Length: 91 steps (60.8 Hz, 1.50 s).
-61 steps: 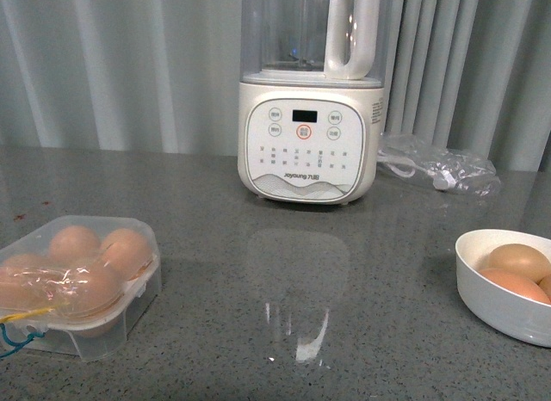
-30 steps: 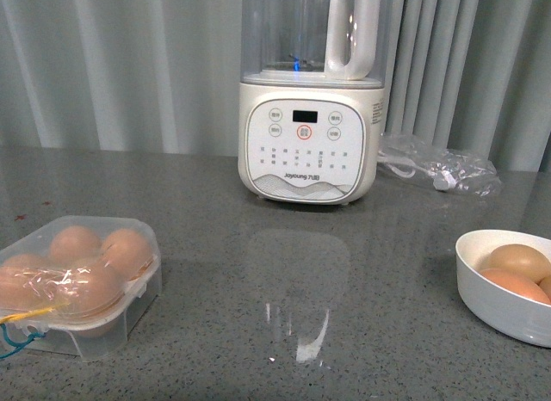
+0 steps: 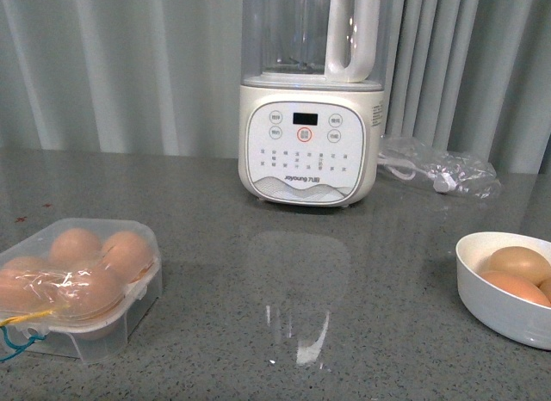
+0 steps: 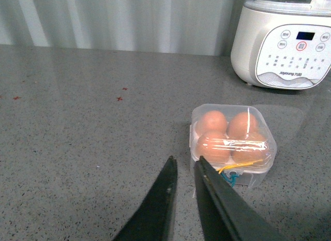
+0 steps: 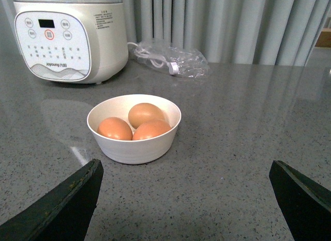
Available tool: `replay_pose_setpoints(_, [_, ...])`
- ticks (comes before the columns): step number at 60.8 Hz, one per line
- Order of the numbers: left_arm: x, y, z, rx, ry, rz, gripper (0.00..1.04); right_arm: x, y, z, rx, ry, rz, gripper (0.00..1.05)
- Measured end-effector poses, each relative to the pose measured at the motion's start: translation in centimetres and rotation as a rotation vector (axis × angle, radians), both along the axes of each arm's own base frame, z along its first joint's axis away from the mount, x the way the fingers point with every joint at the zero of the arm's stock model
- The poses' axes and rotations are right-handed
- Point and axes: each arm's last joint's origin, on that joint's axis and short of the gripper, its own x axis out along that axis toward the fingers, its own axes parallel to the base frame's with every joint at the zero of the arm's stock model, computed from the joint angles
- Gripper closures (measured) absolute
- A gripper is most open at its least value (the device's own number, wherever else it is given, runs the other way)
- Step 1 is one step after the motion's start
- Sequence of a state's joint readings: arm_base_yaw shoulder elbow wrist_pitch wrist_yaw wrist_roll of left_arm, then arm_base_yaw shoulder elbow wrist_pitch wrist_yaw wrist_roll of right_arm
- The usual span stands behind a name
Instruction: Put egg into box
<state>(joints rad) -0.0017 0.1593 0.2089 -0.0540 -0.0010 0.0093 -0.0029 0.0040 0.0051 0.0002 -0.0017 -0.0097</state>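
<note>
The clear plastic box (image 3: pixel 82 285) sits at the front left of the grey counter with its lid down, several orange-brown eggs inside and a teal cord at its front. In the left wrist view the box (image 4: pixel 232 142) lies just beyond my left gripper (image 4: pixel 184 161), whose fingers are shut on nothing. Three more eggs lie in a white bowl (image 5: pixel 134 148); one egg (image 5: pixel 146 114) rests on top. My right gripper (image 5: pixel 186 171) is open wide, short of the bowl. Neither arm shows in the front view, where the bowl (image 3: pixel 499 311) sits at the right edge.
A white blender (image 3: pixel 310 117) stands at the back centre before a grey curtain. A crumpled clear bag with a white cable (image 3: pixel 439 169) lies to its right. Bare counter lies between box and bowl.
Everything sits very slightly lower in the front view; nothing has visibly moved on the counter.
</note>
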Motion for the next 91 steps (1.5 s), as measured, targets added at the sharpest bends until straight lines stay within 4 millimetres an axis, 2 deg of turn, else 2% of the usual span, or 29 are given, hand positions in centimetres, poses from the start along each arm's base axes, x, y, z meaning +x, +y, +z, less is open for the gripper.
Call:
replay_pose_setpoints(4, [0.0,0.0,-0.5,-0.005,0.0,0.0,1.01,0.0,0.0,0.0,0.0,0.0,0.0,0.07])
replay_pose_setpoints(22, [0.0,0.0,-2.6,-0.008,0.003,0.0,1.01,0.0,0.0,0.0,0.0,0.0,0.0,0.07])
replay_pose_setpoints(53, [0.0,0.0,-4.5,-0.008,-0.005,0.0,1.01,0.0,0.0,0.0,0.0,0.0,0.0,0.07])
replay_pose_setpoints(79, [-0.2,0.0,-4.4,-0.011,-0.027,0.0,1.01,0.0,0.0,0.0,0.0,0.0,0.0,0.07])
replay_pose_setpoints(89, [-0.2,0.0,-4.4,-0.011,-0.027,0.0,0.72,0.0,0.0,0.0,0.0,0.0,0.0,0.07])
replay_pose_setpoints(91, [-0.2,0.0,-4.4,-0.011,-0.027,0.0,0.63,0.0,0.0,0.0,0.0,0.0,0.0,0.07])
